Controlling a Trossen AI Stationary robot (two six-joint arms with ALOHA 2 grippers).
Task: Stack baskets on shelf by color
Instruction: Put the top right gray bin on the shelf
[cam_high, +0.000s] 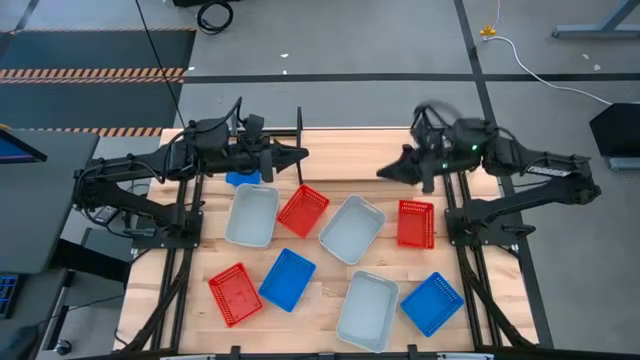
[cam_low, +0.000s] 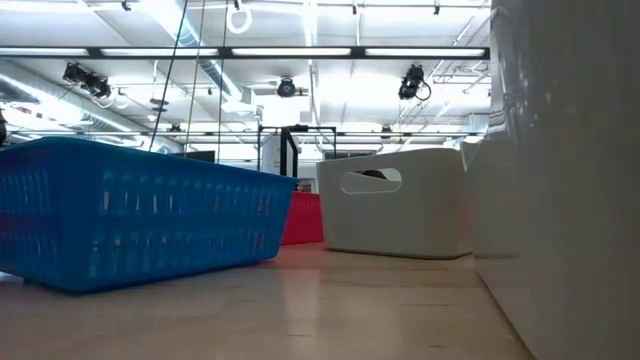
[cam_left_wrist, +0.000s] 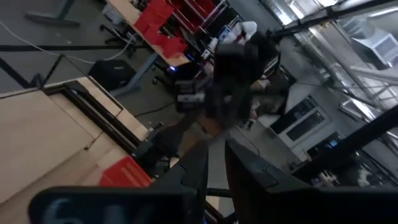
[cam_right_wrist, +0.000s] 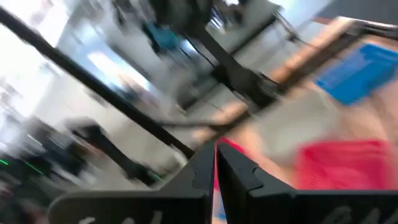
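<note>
Near the left pincer (cam_high: 300, 154), slightly open: 1 blue basket (cam_high: 238, 179), just beside.

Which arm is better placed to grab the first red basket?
Left, probably. Its claw hangs well above the red basket, whereas the right claw is farther from the other red basket.
</note>
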